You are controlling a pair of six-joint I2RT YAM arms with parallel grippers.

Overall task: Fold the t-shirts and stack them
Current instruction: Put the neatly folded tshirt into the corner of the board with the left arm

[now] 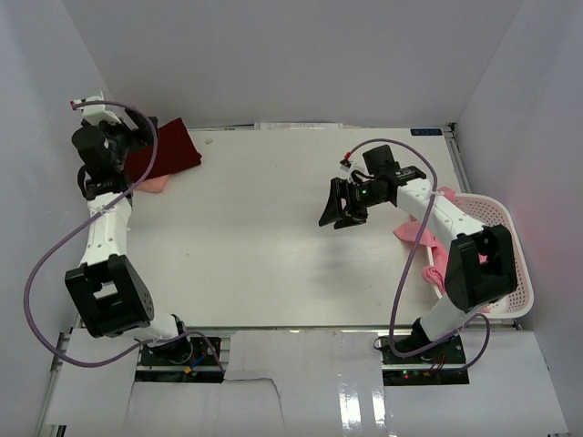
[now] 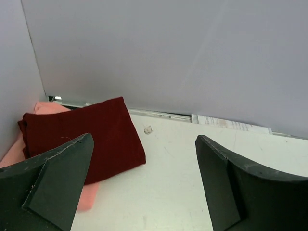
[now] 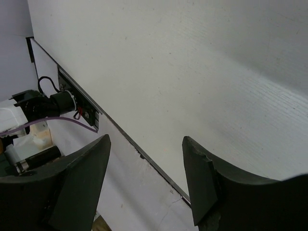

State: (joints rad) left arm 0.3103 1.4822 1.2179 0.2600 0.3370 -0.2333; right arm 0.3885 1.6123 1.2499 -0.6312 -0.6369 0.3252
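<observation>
Basket (image 1: 521, 266) holding pink t-shirts (image 1: 407, 234) sits beside right arm (image 1: 443, 218).

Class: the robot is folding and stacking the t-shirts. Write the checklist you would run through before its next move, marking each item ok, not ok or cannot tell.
1. Left gripper open and empty: ok.
2. Maroon shirt folded and lying on the salmon shirt: ok.
3. Stack edges lined up: not ok; the salmon shirt pokes out beside the maroon one.
4. Right gripper open and empty, above the bare table: ok.
5. More shirts within reach: ok; pink shirts hang over the rim of the basket.
6. Number of shirts in the basket: cannot tell.
</observation>
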